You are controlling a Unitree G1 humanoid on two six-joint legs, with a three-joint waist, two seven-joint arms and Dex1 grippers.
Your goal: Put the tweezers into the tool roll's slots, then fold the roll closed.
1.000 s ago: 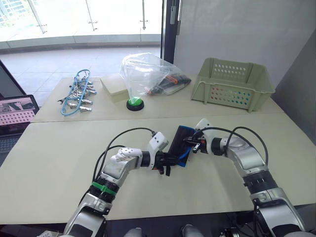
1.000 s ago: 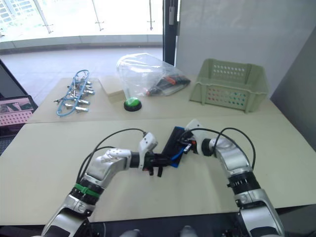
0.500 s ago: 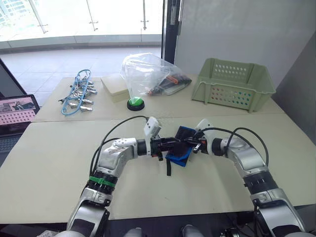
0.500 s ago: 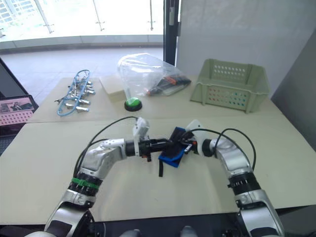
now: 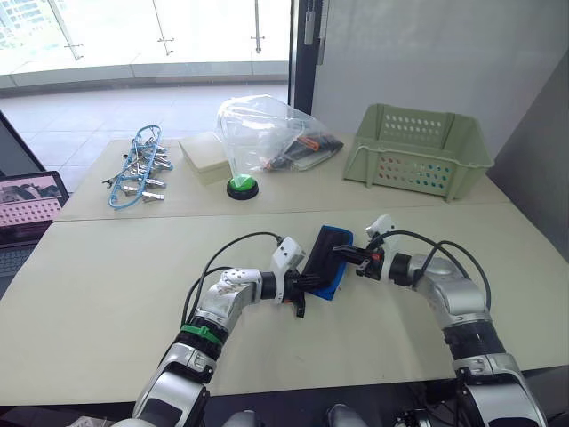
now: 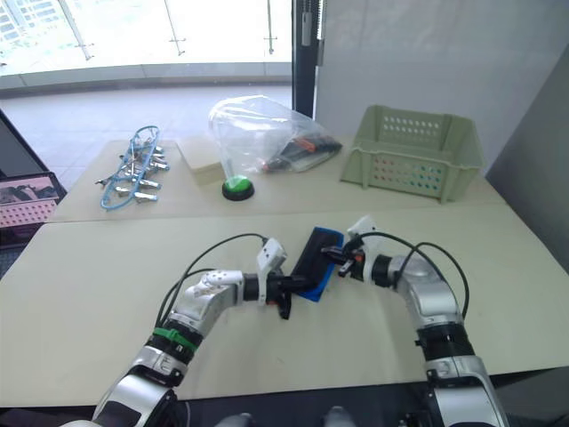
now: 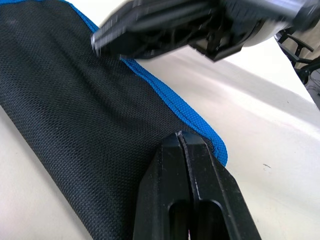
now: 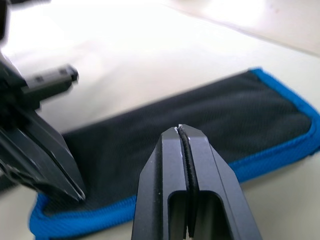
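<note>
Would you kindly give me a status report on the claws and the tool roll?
Left claw shut. Right claw shut on nothing, over the roll. Tool roll folded closed between them. Nothing obstructing.

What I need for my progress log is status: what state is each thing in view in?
tool roll: folded closed, lying on the table.
left gripper: jaws shut, tip at the roll.
right gripper: jaws shut, over the roll.
basket: upright, open side up.
plastic bag: puffed up, items inside.
</note>
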